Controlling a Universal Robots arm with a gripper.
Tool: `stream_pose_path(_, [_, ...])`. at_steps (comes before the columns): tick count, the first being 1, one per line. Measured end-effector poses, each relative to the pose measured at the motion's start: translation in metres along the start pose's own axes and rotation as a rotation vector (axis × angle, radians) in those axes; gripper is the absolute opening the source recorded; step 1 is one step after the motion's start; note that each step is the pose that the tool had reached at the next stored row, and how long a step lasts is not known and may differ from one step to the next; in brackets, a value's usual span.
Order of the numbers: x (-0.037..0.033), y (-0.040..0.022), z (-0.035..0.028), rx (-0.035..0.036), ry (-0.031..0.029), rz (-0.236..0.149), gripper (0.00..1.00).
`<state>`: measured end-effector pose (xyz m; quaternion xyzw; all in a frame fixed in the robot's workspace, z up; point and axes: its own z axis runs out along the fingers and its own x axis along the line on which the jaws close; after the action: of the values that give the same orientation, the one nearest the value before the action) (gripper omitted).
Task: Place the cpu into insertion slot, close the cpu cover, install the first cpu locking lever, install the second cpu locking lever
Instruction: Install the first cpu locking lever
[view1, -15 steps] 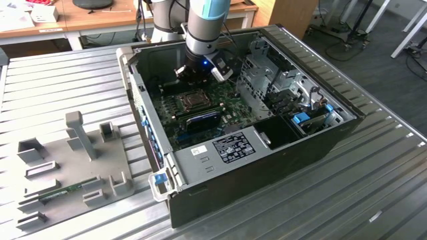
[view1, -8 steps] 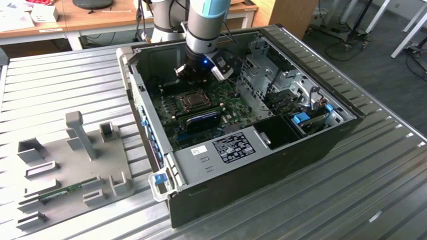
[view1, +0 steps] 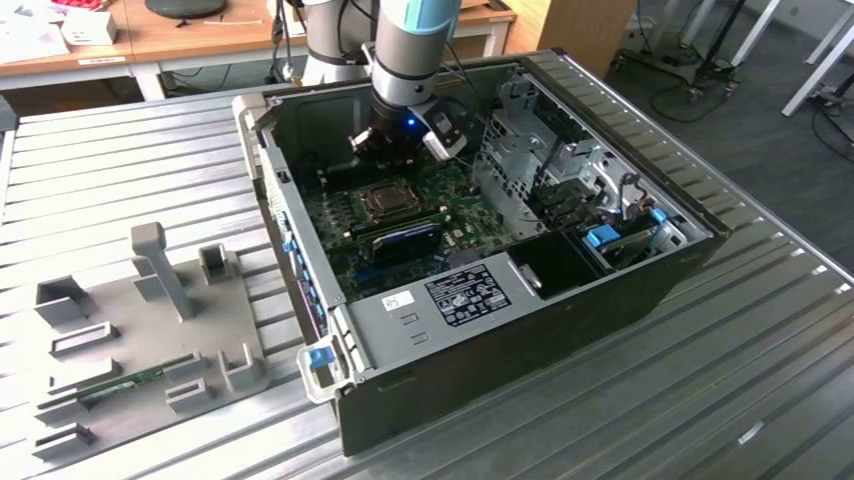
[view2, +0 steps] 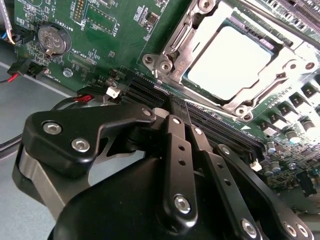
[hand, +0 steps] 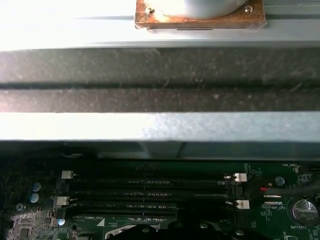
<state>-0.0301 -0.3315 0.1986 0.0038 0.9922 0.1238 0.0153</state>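
In the second wrist view, the gripper (view2: 172, 112) at lower centre has its fingers drawn together, holding nothing. At upper right, the cpu (view2: 232, 60) lies in the insertion slot (view2: 220, 102) under the cpu cover (view2: 187, 37). I judge the 2 levers need steady, low pushes.

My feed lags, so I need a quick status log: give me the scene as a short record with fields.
cpu: seated in the insertion slot, bright metal top showing
cpu cover: closed, framing the cpu
gripper: inside the computer case, above the motherboard, beside the socket; fingers together, holding nothing
memory slots: next to the fingers
coin battery: on the board
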Motion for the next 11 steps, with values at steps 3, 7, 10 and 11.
stream_pose_path(3, [0.0000,0.0000,0.0000,0.0056,0.0001,0.000,0.10])
stream_pose_path(7, [0.0000,-0.0001,0.0003,0.0119,0.0000,0.000,0.10])
stream_pose_path(10, [0.0001,-0.0003,0.0010,0.0221,0.0000,-0.001,0.10])
stream_pose_path(11, [0.0000,-0.0003,0.0012,0.0254,0.0000,-0.001,0.10])
